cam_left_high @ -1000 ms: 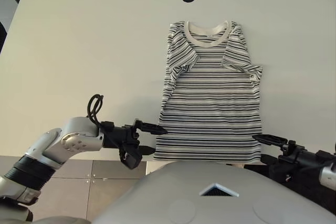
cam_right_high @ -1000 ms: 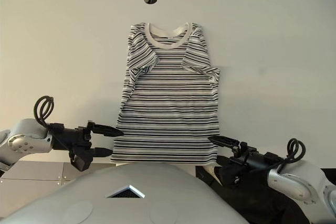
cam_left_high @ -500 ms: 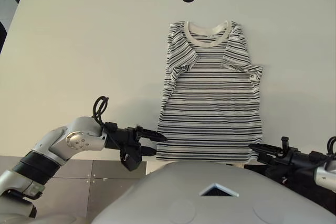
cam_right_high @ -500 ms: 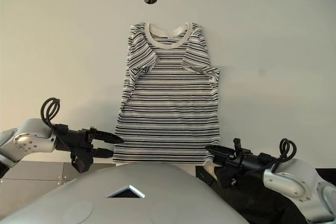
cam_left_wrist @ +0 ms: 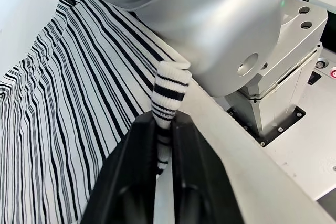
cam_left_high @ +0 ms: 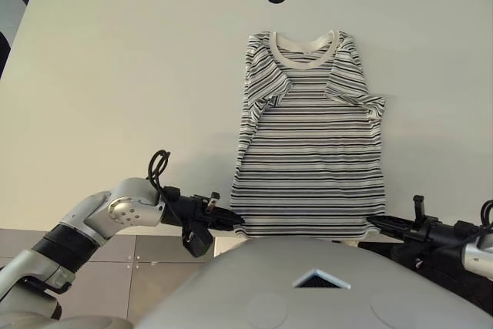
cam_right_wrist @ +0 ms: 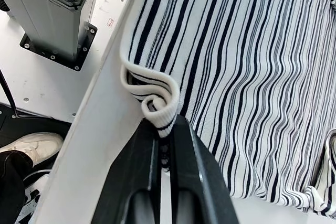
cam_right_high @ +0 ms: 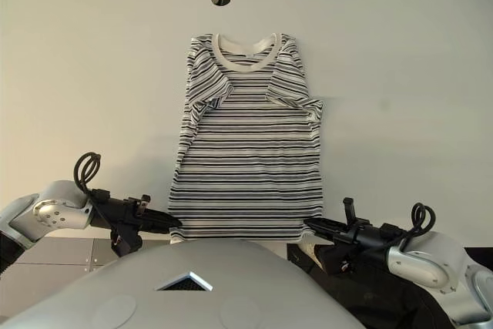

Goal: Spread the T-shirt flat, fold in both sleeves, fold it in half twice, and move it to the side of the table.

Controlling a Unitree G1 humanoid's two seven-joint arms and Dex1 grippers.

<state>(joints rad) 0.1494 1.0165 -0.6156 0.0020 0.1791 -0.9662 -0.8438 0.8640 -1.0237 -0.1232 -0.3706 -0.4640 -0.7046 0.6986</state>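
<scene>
left jaws, right jaws pinch t-shirt hem corners

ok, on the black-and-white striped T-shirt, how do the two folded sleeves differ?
The sleeve on the robot's left stays inside the outline of the black-and-white striped T-shirt; the sleeve on the robot's right pokes a corner out past the side edge. The left sleeve looks rumpled, with the side edge below it bowing inward; the right sleeve lies flatter above a straighter edge. Both are folded in over the chest.
</scene>
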